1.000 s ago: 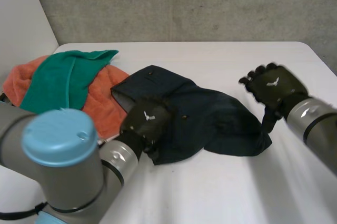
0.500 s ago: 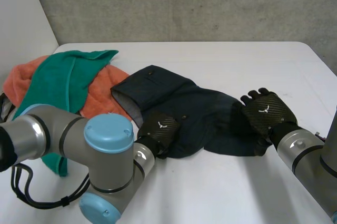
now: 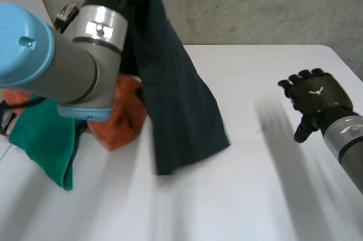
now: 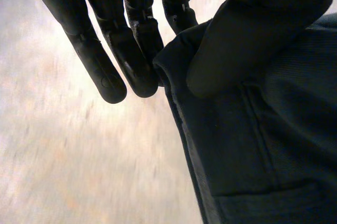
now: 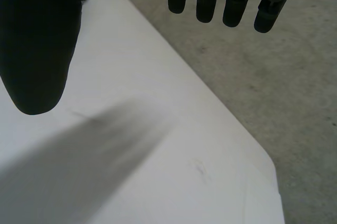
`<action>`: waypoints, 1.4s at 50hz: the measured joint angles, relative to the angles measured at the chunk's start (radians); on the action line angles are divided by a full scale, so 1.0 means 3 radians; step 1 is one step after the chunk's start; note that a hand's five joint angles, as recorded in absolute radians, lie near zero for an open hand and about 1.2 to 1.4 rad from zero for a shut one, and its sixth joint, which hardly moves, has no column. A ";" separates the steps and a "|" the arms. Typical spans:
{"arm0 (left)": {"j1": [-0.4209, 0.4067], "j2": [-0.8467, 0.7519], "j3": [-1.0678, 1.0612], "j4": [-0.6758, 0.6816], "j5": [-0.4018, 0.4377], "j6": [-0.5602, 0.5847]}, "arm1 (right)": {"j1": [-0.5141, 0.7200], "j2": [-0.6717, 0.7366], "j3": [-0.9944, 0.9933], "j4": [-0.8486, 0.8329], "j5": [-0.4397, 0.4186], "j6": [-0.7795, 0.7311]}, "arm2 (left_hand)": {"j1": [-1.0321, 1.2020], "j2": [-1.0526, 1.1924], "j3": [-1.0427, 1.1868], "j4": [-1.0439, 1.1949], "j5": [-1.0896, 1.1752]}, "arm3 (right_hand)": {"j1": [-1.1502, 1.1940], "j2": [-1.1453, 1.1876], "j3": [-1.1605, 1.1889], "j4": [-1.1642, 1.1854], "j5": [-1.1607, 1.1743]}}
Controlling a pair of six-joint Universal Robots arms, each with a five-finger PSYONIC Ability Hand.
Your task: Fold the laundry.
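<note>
One dark garment point(image 3: 181, 110) hangs long-axis vertical, pinched by left hand point(image 4: 253, 34); right hand point(image 3: 315, 96) spread.

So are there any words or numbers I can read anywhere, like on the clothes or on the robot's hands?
No words or numbers can be read anywhere.
The right hand has a small white mark on its back: a shape, no letters.
The dark blue garment, pinched by the left hand, shows no label.
The orange towel and the green towel are plain.
</note>
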 measured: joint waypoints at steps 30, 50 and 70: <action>-0.0943 -0.0822 0.0092 -0.0357 0.1185 -0.1522 | -0.0738 -0.0097 0.0046 0.0025 -0.0593 -0.0064 | -0.2936 -0.3164 -0.3134 -0.3192 -0.3088 | 0.0000 0.0000 0.0000 0.0000 0.0000; -0.0579 0.0228 -0.1744 -0.1848 -0.0268 -0.0911 | -0.0881 0.0355 0.0182 0.0519 -0.1434 -0.1301 | -0.2675 -0.2901 -0.2887 -0.2903 -0.2764 | 0.0064 0.0164 0.0197 0.0199 0.0202; -0.0539 -0.0243 -0.1803 -0.1342 -0.0327 -0.0743 | -0.0879 0.0884 0.0247 -0.0257 -0.1373 -0.1288 | -0.2674 -0.2899 -0.2886 -0.2903 -0.2763 | 0.3042 0.3195 0.3222 0.3246 0.3166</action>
